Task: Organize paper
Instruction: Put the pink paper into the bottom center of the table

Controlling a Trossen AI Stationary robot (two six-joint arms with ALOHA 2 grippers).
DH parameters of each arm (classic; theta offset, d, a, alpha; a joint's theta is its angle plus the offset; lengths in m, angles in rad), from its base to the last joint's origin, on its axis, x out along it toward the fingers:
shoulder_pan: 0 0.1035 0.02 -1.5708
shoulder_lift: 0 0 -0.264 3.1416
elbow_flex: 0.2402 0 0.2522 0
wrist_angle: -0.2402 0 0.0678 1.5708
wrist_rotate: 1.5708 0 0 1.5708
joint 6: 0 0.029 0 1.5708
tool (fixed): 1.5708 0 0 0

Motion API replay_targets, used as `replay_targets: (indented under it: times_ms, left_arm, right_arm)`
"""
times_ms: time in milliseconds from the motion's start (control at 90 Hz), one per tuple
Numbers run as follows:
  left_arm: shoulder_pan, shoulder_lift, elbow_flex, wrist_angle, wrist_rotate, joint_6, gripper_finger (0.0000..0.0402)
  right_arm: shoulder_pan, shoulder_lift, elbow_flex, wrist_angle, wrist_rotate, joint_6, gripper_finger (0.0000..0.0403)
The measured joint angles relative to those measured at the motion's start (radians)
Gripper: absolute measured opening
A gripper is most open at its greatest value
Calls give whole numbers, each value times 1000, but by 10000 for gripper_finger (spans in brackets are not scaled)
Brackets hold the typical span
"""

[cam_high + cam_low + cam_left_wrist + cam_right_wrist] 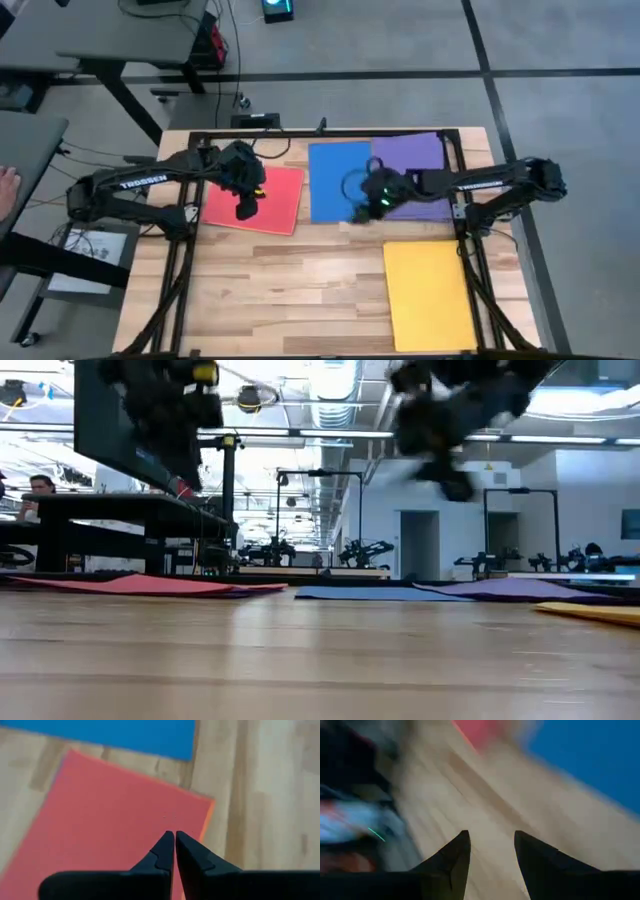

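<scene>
Pale wooden planks make up the tabletop [300,290], on which four thin flat sheets of paper are laid. A pink-red rectangular sheet [275,195] is seen at the far left, slightly turned. Just beside it a blue rectangular sheet [332,175] is placed, and a purple rectangular sheet [415,160] is touching its right edge. A yellow rectangular sheet [428,295] is set well apart, near the front right corner. In the room behind, dark desks and other robot rigs are seen, and a person [38,488] is seated far left. The left gripper [174,842] is held above the pink-red sheet, fingers pressed together, holding nothing. The right gripper [492,851] is held over the blue sheet's front edge, fingers parted, empty.
</scene>
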Motion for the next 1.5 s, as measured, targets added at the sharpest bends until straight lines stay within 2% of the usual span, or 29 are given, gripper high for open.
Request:
replay_targets:
  times_ms: [67,111,311,478,622,878,1111,1344,1500]
  left_arm:
    - [9,0,-61,61,3,5,1]
    - [13,0,-102,109,4,10,1]
    - [14,0,-252,303,4,23,1]
    - [14,0,-319,371,4,20,1]
    - [13,0,-372,476,4,-6,1]
    - [12,0,-428,587,4,-34,1]
    - [12,0,-461,605,4,-29,1]
    - [12,0,-461,648,4,1,1]
    - [12,0,-462,649,4,5,1]
  right_arm:
    - [-21,97,25,144,59,61,145]
    - [-33,172,53,181,76,82,145]
    - [-32,485,262,190,58,170,145]
    - [-16,620,413,118,42,215,145]
    - [-23,664,481,31,27,203,145]
    - [-34,665,484,-39,30,177,145]
    - [-31,665,484,-23,94,201,145]
    - [-12,734,491,88,100,298,145]
    - [3,755,509,89,107,313,145]
